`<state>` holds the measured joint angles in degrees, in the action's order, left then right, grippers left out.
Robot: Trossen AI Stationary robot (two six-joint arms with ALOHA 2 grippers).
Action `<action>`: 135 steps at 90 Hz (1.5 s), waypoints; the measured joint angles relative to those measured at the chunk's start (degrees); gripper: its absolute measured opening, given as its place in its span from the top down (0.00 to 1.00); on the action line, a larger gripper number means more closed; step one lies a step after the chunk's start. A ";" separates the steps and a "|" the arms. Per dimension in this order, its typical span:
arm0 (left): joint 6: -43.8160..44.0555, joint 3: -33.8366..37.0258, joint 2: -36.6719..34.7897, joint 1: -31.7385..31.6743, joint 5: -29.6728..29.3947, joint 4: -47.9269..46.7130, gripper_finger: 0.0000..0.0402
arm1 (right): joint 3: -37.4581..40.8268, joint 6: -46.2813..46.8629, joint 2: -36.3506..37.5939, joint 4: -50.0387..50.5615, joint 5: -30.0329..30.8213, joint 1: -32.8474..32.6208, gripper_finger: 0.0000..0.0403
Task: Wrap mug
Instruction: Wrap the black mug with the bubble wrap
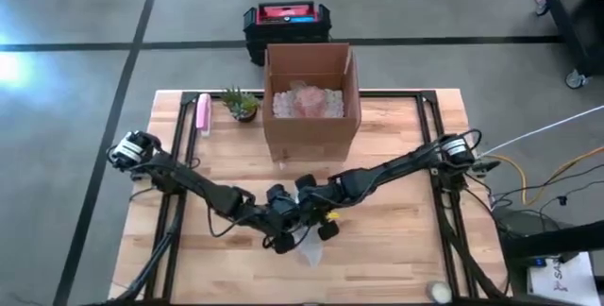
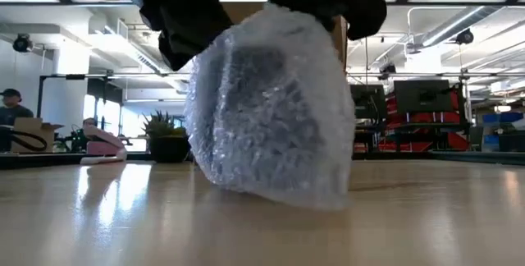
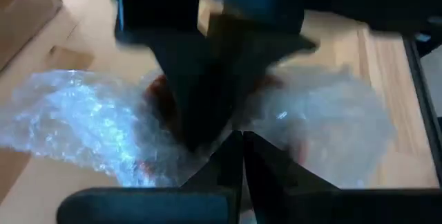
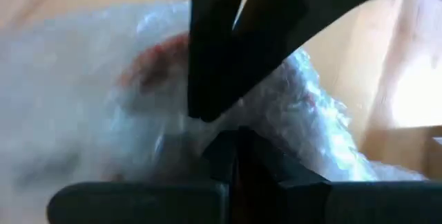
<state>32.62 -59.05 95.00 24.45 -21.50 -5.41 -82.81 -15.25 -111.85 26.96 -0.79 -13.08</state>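
Bubble-wrapped mug [image 2: 271, 110] beneath both pinched grippers [image 1: 300, 219].

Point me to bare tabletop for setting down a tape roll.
Free: the near left corner, and the right side between cardboard box and table edge. Crowded: centre front, where left gripper and right gripper meet over the bubble-wrapped mug; plant and pink object fill the far left.

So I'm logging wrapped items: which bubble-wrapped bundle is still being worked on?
The bubble-wrapped bundle on the bare table between both arms' fingers; the other bundle sits inside the cardboard box.
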 joint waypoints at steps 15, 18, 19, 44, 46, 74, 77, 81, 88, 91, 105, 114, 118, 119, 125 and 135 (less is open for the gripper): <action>0.04 -0.01 0.00 -0.01 0.07 0.25 1.00 | -0.24 -0.61 1.14 1.70 0.25 0.00 0.99; 0.21 -0.06 0.02 -0.13 0.06 0.45 1.00 | -0.30 -0.67 1.96 2.54 0.36 0.00 0.99; 0.31 -0.09 0.02 -0.16 0.07 0.46 1.00 | -0.31 -0.71 2.24 2.87 0.37 0.00 0.99; 0.03 -0.07 0.14 -0.15 0.15 0.24 1.00 | -0.42 0.74 10.14 7.98 0.29 0.00 0.99; 0.02 -0.07 0.18 -0.15 0.15 0.28 1.00 | -0.37 0.92 10.29 8.11 -0.14 -0.02 0.99; -0.04 -0.07 0.22 -0.22 0.14 0.27 1.00 | -0.32 0.85 4.79 3.29 -5.46 -3.01 0.99; -0.01 -0.07 0.22 -0.22 0.11 0.27 1.00 | -0.33 0.79 4.12 2.43 -5.24 -3.02 0.99; 0.00 -0.07 0.22 -0.22 0.09 0.28 1.00 | -0.39 0.78 3.13 1.54 -4.36 -2.89 0.99; 0.01 -0.07 0.22 -0.22 0.09 0.31 1.00 | -0.55 0.73 1.66 0.80 -1.96 -2.52 0.99; 0.04 -0.07 0.22 -0.24 0.06 0.15 1.00 | -0.55 0.69 1.31 1.05 -1.30 -2.18 0.99; 0.03 -2.00 -0.26 -0.20 1.80 -2.68 1.00 | -0.59 0.17 0.68 1.94 -1.58 -1.46 0.99; 0.62 -6.05 -1.55 0.27 3.05 -8.19 1.00 | -0.51 -0.41 0.45 2.15 -0.77 -1.25 0.99; 1.01 -7.75 -2.26 0.53 2.89 -11.81 1.00 | -0.45 -0.38 0.42 2.12 -0.32 -1.18 0.99; 1.01 -8.08 -2.36 0.60 2.53 -12.80 1.00 | -0.44 -0.37 0.42 2.13 -0.21 -1.17 0.99; 0.80 -9.67 -2.33 0.71 -2.35 -16.96 1.00 | -0.42 -0.39 0.42 2.13 -0.07 -1.18 0.99; -0.62 -9.74 -2.21 0.38 -8.17 -17.55 1.00 | -0.37 -0.41 0.40 2.08 -0.22 -1.25 0.99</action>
<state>31.99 -68.79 92.79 24.83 -29.67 -22.96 -83.18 -15.66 -111.46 29.04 -1.01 -14.33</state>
